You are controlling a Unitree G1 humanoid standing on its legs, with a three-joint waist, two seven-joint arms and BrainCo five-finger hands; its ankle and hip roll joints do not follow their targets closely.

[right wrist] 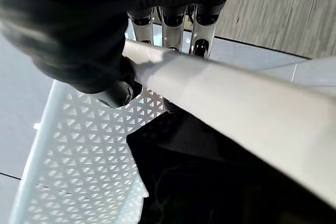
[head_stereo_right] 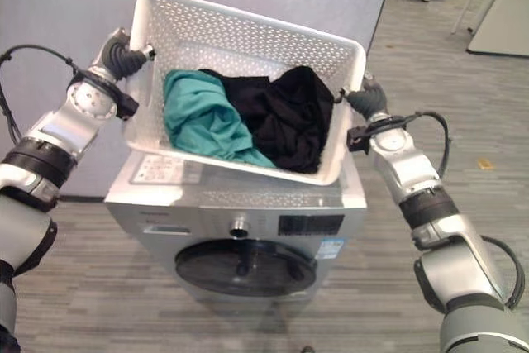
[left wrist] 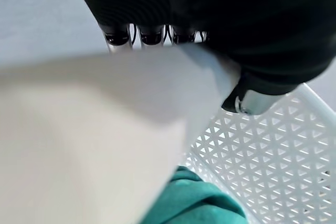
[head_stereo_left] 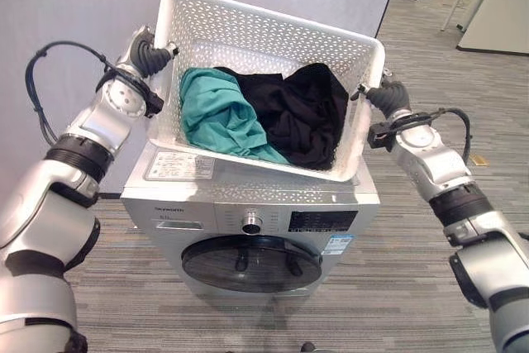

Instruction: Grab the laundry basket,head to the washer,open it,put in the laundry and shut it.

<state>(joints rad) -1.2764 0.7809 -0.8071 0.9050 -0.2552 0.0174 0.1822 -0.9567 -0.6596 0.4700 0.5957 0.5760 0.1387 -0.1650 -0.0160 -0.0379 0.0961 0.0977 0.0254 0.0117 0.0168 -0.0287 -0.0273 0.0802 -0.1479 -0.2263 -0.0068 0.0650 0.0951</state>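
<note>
Silver fingers (right wrist: 167,27) clenched over rim of white laundry basket (head_stereo_left: 248,26), left hand (head_stereo_left: 147,53) and right hand (head_stereo_left: 382,95) at opposite ends. Resting tilted atop washer (head_stereo_left: 248,204). Probably light, stiff plastic; soft laundry (head_stereo_left: 264,113) inside; rims the best hold.

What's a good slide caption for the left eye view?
Both hands hold a laundry basket above the washer.

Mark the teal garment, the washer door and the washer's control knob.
teal garment (head_stereo_left: 216,113), left eye view, middle of the bunched cloth in the basket.
washer door (head_stereo_left: 250,264), left eye view, centre of the dark round glass.
control knob (head_stereo_left: 252,223), left eye view, its front face.
</note>
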